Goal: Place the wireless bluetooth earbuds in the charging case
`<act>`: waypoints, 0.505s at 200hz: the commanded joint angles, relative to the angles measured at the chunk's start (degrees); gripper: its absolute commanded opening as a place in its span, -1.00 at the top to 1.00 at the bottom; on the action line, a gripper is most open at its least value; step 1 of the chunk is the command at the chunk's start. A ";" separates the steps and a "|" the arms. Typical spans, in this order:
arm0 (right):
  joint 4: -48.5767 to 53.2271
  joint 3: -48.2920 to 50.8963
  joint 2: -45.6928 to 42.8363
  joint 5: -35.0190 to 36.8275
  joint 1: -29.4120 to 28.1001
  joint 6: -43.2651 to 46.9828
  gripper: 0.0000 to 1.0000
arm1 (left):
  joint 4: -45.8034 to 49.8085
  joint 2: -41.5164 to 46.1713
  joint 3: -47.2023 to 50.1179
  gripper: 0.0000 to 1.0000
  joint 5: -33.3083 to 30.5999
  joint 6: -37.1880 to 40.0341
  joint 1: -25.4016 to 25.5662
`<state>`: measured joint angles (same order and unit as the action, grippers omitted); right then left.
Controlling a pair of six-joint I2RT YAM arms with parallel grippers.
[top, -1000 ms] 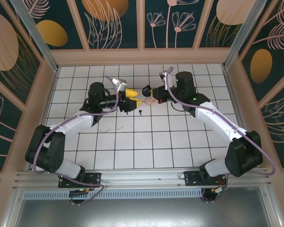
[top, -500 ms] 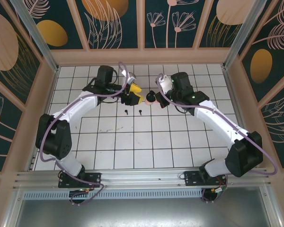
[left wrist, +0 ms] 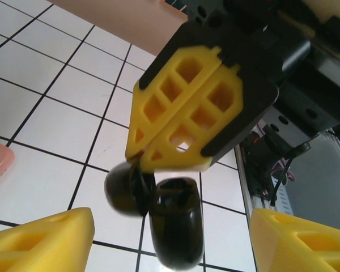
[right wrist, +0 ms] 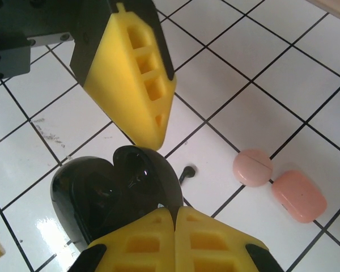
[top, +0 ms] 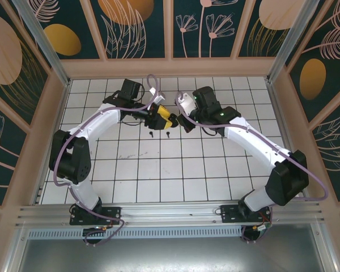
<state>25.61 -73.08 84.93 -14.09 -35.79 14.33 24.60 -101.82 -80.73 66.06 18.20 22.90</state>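
Spreading wide, the left gripper (top: pixel 162 115) holds its jaws open on either side of the black charging case (right wrist: pixel 102 192). That case, lid open, is pinched in the closed jaws of the right gripper (right wrist: pixel 174 218). One black earbud (right wrist: pixel 186 171) lies on the tiled counter (top: pixel 158 170) just beside the case. Further right, a round pale pink case (right wrist: pixel 253 167) touches a coral pink case (right wrist: pixel 298 196).

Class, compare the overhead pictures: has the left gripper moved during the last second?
Yes. The left gripper shifted slightly right and turned, uncovering the left black earbud.
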 commanded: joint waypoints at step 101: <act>0.94 -4.40 2.24 1.08 -1.82 1.05 1.00 | 3.56 -3.01 -2.65 0.01 2.92 3.51 0.53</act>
<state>26.11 -75.53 86.41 -13.43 -37.15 14.70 26.59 -103.63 -81.56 66.96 19.81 23.16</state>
